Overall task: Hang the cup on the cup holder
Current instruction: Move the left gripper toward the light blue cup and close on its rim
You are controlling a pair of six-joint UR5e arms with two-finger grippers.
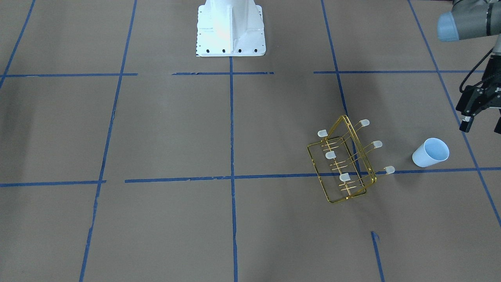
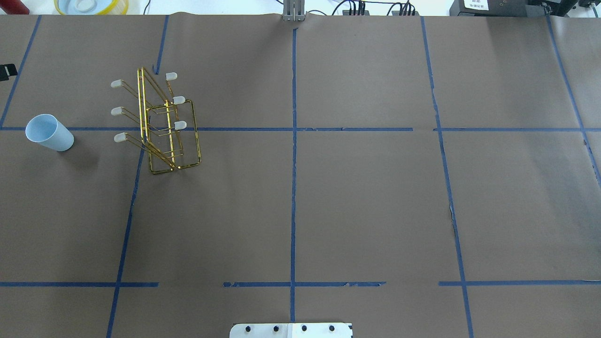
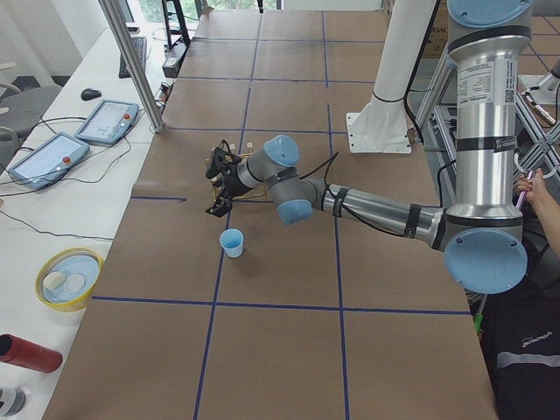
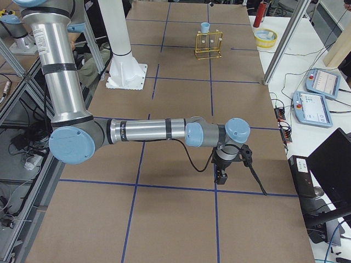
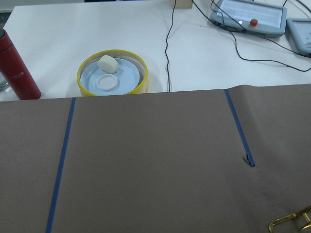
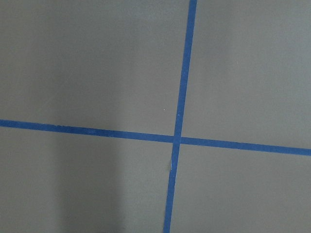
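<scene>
The cup (image 1: 430, 152) is a small pale blue tumbler standing upright, open end up, near the table's left end; it also shows in the overhead view (image 2: 49, 133) and the left side view (image 3: 232, 242). The cup holder (image 1: 344, 160) is a gold wire rack with whitish-capped prongs, standing beside the cup (image 2: 159, 124); one corner shows in the left wrist view (image 5: 291, 224). My left gripper (image 1: 482, 124) hangs open and empty above the table, roughly over the cup and apart from it. My right gripper (image 4: 221, 175) hovers far off at the other end; I cannot tell whether it is open.
A yellow-rimmed bowl (image 5: 112, 73) and a red bottle (image 5: 17, 68) sit on the white bench past the table's far edge. The white robot base (image 1: 231, 27) stands at the middle of the near edge. Blue tape lines cross the brown table (image 6: 177, 138).
</scene>
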